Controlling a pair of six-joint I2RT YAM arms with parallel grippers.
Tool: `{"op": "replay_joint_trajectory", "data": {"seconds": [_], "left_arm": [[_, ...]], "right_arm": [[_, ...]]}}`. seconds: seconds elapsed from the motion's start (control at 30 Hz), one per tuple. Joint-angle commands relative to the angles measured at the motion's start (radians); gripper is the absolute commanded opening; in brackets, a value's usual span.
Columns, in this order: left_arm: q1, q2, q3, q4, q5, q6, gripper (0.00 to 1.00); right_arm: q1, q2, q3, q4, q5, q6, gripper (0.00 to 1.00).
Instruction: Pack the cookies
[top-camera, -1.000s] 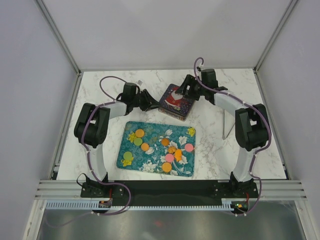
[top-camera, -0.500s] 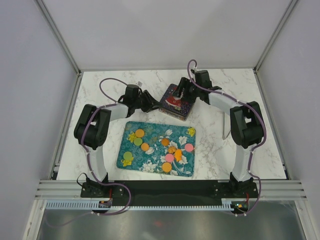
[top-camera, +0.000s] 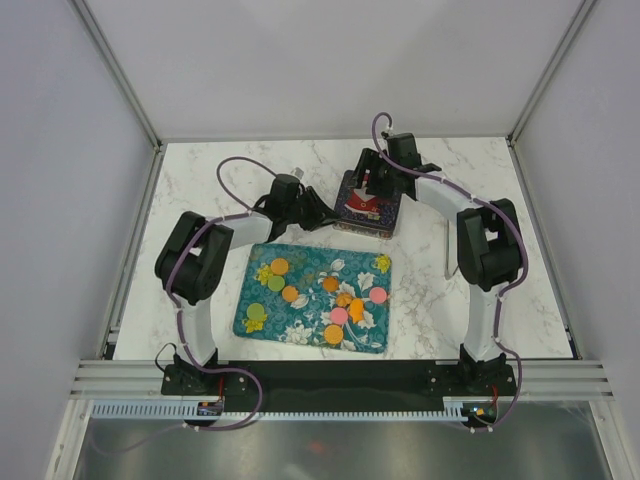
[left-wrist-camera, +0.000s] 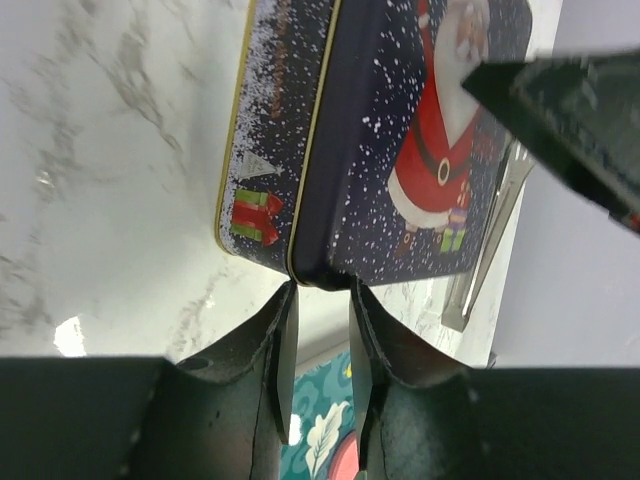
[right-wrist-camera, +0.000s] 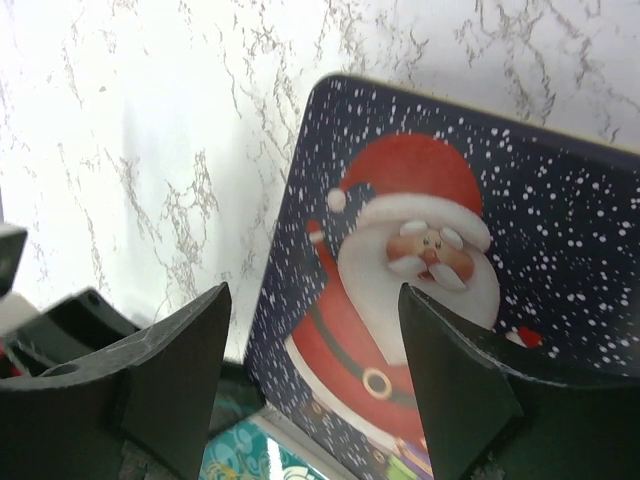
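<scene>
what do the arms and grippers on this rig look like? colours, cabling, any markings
The left arm and right arm match: white links between bulky black joints, on black base plates. A thin purple cable loops along the outside of each. The left gripper and right gripper are all black, each with two matte tapered fingers. No markings are visible.

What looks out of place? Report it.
Only the dark blue square Santa tin: it sits askew behind the teal floral tray, turned out of line with it. Nothing looks spilled or damaged.
</scene>
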Motion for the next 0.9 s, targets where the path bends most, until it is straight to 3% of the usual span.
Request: {"op": "replay_joint_trajectory", "data": {"seconds": [0.0, 0.4, 0.67, 0.87], "left_arm": [[-0.08, 0.021, -0.065, -0.202, -0.043, 0.051, 0.33], [-0.101, -0.001, -0.043, -0.182, -0.018, 0.081, 0.32], [-0.065, -0.087, 0.041, -0.196, -0.038, 0.18, 0.41], [-0.028, -0.225, 0.11, -0.262, -0.034, 0.238, 0.46]], "right_arm": [[0.002, 0.058, 0.052, -0.081, 0.042, -0.037, 0.77], [0.017, 0.136, 0.14, -0.099, 0.009, -0.044, 0.77], [0.016, 0.036, 0.175, -0.075, 0.025, -0.09, 0.78], [-0.01, -0.157, 0.14, -0.072, 0.051, -0.1, 0.81]]}}
